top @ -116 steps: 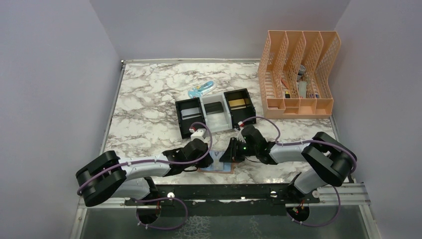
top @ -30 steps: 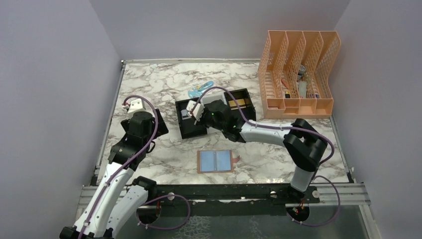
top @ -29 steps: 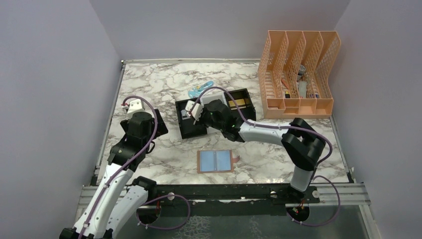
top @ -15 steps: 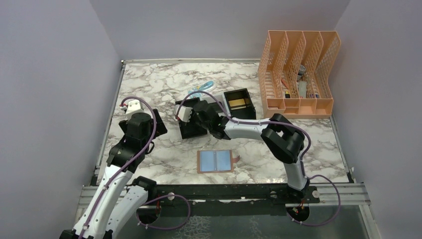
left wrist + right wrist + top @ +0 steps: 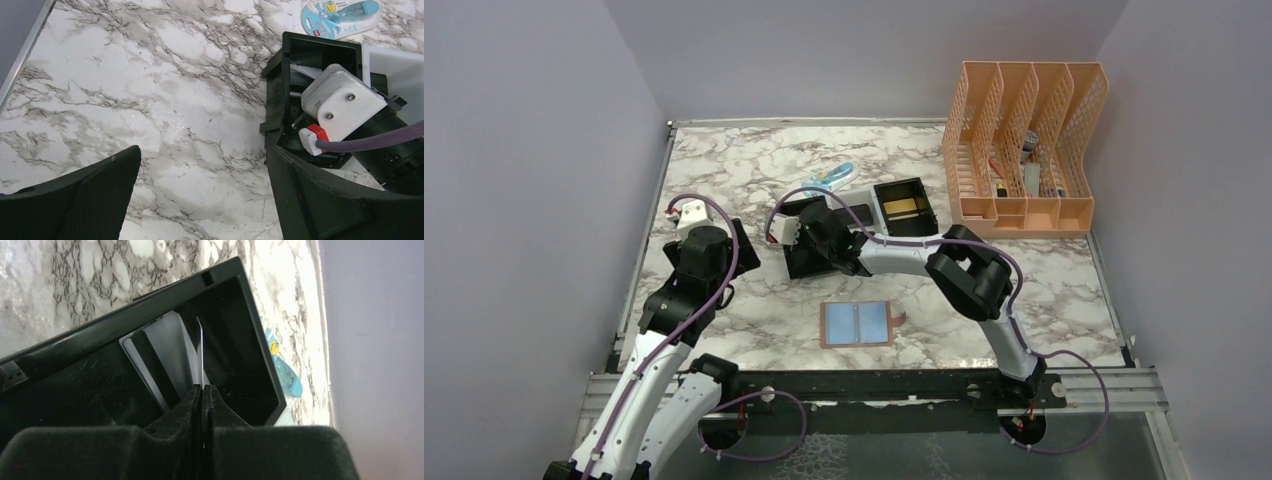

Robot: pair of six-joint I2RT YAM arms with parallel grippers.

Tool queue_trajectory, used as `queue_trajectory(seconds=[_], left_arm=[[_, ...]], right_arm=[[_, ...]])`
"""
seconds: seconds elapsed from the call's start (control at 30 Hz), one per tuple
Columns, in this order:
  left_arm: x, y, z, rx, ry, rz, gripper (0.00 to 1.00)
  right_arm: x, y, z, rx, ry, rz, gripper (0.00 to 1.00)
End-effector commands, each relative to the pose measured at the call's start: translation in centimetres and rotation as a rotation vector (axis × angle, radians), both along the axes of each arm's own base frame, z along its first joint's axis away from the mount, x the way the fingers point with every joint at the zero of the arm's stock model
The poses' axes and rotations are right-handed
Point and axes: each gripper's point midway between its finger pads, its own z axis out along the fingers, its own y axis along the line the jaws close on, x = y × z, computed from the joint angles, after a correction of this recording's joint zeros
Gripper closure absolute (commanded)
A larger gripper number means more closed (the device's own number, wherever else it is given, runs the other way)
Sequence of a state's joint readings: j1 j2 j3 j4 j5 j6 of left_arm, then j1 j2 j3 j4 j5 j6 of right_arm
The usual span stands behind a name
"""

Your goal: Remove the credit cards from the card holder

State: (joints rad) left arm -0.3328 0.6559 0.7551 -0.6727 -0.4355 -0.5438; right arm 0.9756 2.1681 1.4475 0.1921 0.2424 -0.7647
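The right end effector [image 5: 202, 388] pinches a credit card [image 5: 200, 350] above the tray [image 5: 100, 327]; the left end effector [image 5: 202, 155] is spread; the card may bump the wall and slip.

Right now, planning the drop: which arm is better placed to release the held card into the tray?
Right. The right gripper is shut on a credit card over the black compartment holding a silvery card; the left gripper hangs open, apart.

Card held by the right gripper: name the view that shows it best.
Right wrist: the card stands edge-on, pinched in the right gripper at the black tray compartment. In top external and left wrist, the right arm hides it.
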Motion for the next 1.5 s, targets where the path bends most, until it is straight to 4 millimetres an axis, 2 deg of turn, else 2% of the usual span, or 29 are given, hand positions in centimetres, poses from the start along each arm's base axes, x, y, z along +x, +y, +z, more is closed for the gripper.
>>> queue_trajectory(seconds=[0.0,0.17,0.23,0.27,0.43,0.57,0.77,0.87,0.97,1.1,1.2,1.37,1.43,1.47], left_arm=[[0.0,0.3,-0.1,0.01,0.0,0.009,0.01],[0.0,0.3,-0.2,0.01,0.002,0.008,0.01],[0.0,0.3,-0.2,0.01,0.003,0.006,0.01],[0.0,0.3,-0.2,0.011,0.003,0.005,0.01],[0.0,0.1,-0.3,0.01,0.006,-0.003,0.01],[0.1,0.1,-0.4,0.012,0.014,-0.007,0.01],[0.2,-0.1,-0.6,0.013,0.022,-0.016,0.01],[0.2,-0.1,-0.7,0.013,0.026,-0.016,0.01],[0.2,-0.1,-0.7,0.014,0.026,-0.017,0.01],[0.1,-0.1,-0.7,0.016,0.026,-0.014,0.01],[0.2,-0.1,-0.7,0.016,0.026,-0.014,0.01],[0.1,0.0,-0.5,0.013,0.016,-0.013,0.01],[0.1,0.0,-0.4,0.011,0.009,-0.009,0.01],[0.0,0.1,-0.3,0.01,0.005,-0.006,0.01]], right_arm=[[0.1,-0.2,-1.2,-0.064,0.001,-0.009,0.92],[-0.5,-0.3,-1.3,-0.074,0.026,0.015,0.87],[-1.0,-0.3,-1.1,-0.071,0.04,0.039,0.77],[-1.3,-0.2,-0.9,-0.067,0.044,0.052,0.76],[-1.4,-0.5,-0.6,-0.069,0.032,0.054,0.74],[-1.0,-0.9,-0.9,-0.089,0.023,0.035,0.74],[-1.5,-0.6,-1.7,-0.099,0.069,0.05,0.71],[-1.4,-0.6,-1.5,-0.088,0.065,0.044,0.57],[-1.4,-0.4,-1.0,-0.072,0.059,0.046,0.55],[-0.8,-0.2,0.9,-0.002,0.025,0.007,0.55],[-1.0,0.2,3.6,0.113,0.044,-0.024,0.55],[-3.8,0.0,10.6,0.437,0.144,-0.028,0.54],[-5.0,-1.3,12.1,0.569,0.232,-0.098,0.54],[-5.8,-2.1,11.9,0.621,0.303,-0.147,0.54]])
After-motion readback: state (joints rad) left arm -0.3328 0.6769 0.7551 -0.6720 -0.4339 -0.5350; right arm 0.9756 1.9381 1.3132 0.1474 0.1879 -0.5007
